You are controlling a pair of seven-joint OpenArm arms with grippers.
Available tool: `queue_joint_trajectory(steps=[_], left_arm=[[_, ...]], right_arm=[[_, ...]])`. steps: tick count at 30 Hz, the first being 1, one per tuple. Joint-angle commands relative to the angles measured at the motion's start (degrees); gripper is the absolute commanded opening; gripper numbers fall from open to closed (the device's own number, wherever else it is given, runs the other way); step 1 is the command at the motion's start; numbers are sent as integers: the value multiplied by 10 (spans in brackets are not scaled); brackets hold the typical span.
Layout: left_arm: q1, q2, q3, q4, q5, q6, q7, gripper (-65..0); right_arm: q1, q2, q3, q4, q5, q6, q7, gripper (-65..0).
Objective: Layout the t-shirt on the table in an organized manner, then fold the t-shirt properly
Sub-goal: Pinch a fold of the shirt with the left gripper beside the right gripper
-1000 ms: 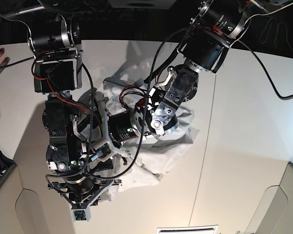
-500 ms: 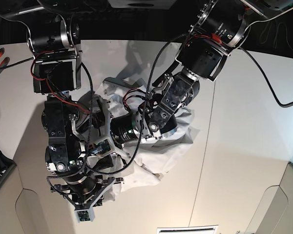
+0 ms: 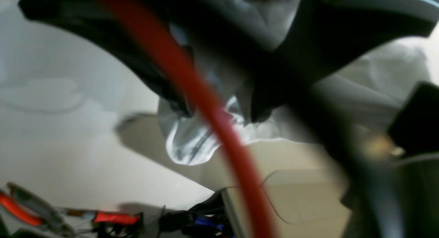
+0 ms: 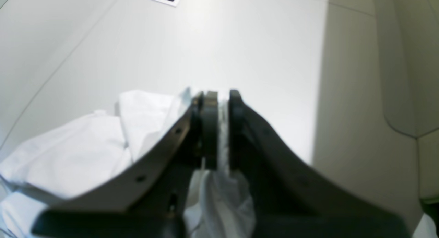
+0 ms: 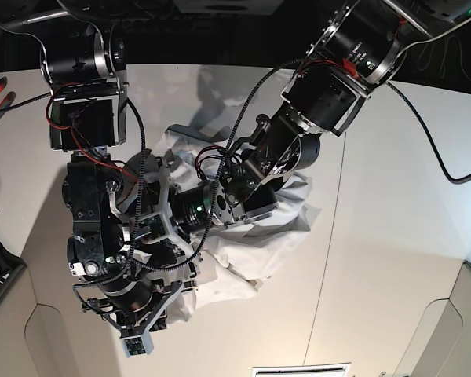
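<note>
- Two arms crowd over the t-shirt point(image 5: 279, 228), which we see bunched on the table point(image 5: 392, 196).
- Right gripper point(image 4: 216, 100) pinches a fold (cloth between its pads).
- Left gripper point(image 3: 219, 111) gapes just above the cloth.

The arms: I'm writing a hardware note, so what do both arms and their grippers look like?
Both arms are built of black blocky and cylindrical segments with silver metal rings and brackets. Black cables loop loosely along them, with thin red wires at the joints. The right gripper has two dark curved fingers with small round holes. The left gripper shows as blurred black fingers behind a red cable.
</note>
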State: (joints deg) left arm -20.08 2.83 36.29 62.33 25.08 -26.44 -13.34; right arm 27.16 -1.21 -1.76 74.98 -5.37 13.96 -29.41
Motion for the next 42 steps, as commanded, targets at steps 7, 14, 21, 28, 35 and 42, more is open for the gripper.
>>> queue_joint_trajectory(steps=[7, 14, 21, 28, 35, 42], left_arm=[[-22, 13, 13, 7, 29, 20, -15, -330], [-21, 13, 13, 6, 28, 11, -3, -393], [-9, 13, 12, 6, -2, -16, 13, -650], [19, 12, -7, 18, -84, -10, 34, -650], [82, 11, -85, 123, -156, -34, 99, -650], [99, 5, -115, 170, -181, -108, 136, -650]], right_arm=[[17, -2, -2, 10, 4, 0, 17, -650], [17, -2, -2, 10, 4, 0, 18, -650], [17, -2, -2, 10, 4, 0, 18, -650], [17, -2, -2, 10, 4, -8, 18, -650], [23, -2, -2, 10, -9, -75, 19, -650], [40, -6, -2, 10, -6, -78, 18, -650]])
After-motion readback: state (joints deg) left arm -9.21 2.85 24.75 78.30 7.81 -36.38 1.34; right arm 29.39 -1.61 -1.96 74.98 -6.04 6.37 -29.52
